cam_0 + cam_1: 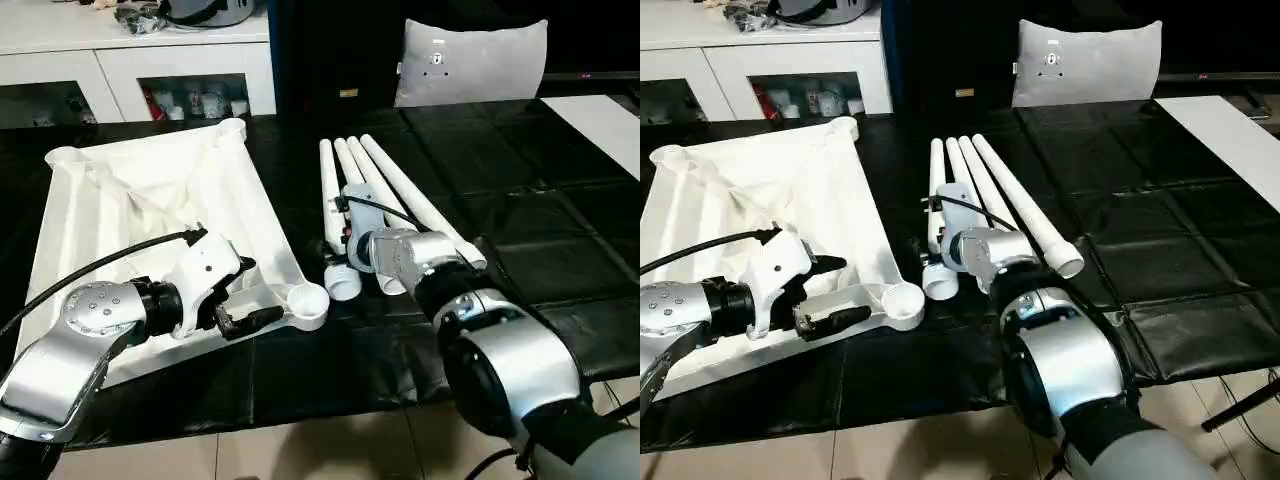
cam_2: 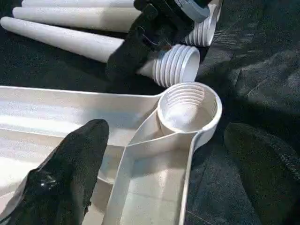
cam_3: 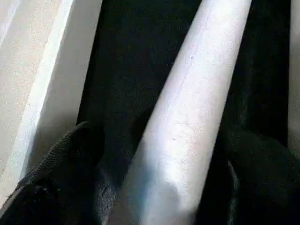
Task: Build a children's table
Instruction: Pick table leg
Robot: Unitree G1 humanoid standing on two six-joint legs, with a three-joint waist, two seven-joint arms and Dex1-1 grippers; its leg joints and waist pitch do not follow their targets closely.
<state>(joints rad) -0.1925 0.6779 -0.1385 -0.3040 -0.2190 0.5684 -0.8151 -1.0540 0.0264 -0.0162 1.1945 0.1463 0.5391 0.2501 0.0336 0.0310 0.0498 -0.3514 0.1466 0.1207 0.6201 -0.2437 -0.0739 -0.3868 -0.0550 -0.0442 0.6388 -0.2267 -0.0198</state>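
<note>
Four white legs [image 1: 375, 200] lie side by side on the black work surface [image 1: 520, 230], threaded ends toward the robot, just to the right of the upturned tabletop [image 1: 150, 220]. The tabletop rests ribbed side up, and its near-right corner socket [image 2: 189, 107] sits open and unfilled, with the threaded end of the nearest leg almost against it — none of the legs is screwed in yet.

The right gripper [image 3: 154, 187] is down over the legs, its two black fingers spread with one leg's shaft running between them; they straddle it but I can't see them pressing on it, so I'd call it not yet grasped. The left gripper [image 2: 164, 173] hovers at the near corner of the tabletop with its fingers [image 2: 70, 173] wide apart, one over the tabletop's inside, the other over the black cover, holding nothing.

What could go wrong from here: the legs are round and packed close — closing on one may nudge its neighbours and set them rolling, or pinch two at once. The shaft tapers too, so a grip may slide along it once lifted. And with the left gripper released, the light tabletop could skate away when a leg is pushed into the socket.
</note>
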